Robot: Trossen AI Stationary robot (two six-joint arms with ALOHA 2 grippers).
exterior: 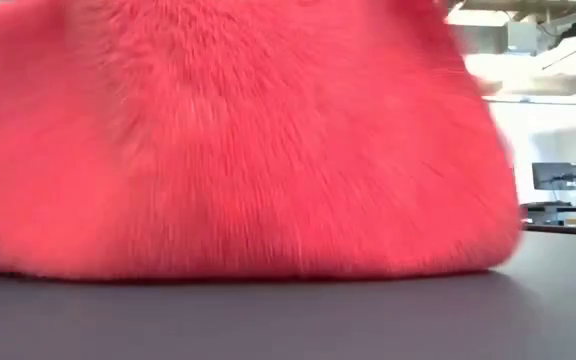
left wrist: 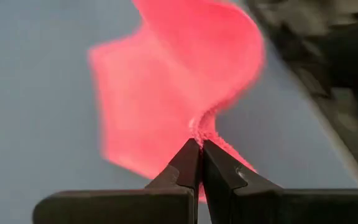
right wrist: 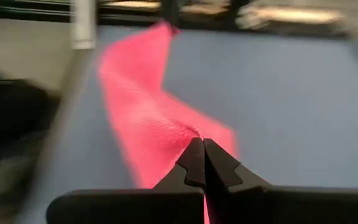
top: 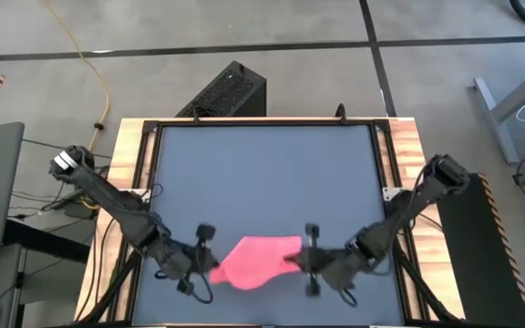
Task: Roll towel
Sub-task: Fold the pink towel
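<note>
The towel (top: pixel 255 261) lies near the front edge of the worktop (top: pixel 262 173), stretched between the two arms. The left gripper (left wrist: pixel 200 144) is clenched on one end of it, a ruffle of pink cloth showing right at the tips of its jaws. The right gripper (right wrist: pixel 202 142) is likewise clamped on the opposite end, with the fabric running away from its jaws in a twisted band.

The main risk, as I judge it, lies in that twist. Ahead of the right jaws the cloth already folds over itself, and ahead of the left jaws it bulges into a loose wave instead of lying flat. Starting a roll from this would likely give a crooked, lumpy bundle.

Both grips also look shallow, taking only a thin pinch of edge. A pull from either side could strip the towel out of the other jaws, leaving it in a heap.

The low view is filled with pink pile, so how much of the towel rests on the worktop is hard to say; if it hangs, it may swing and bunch when lowered.
</note>
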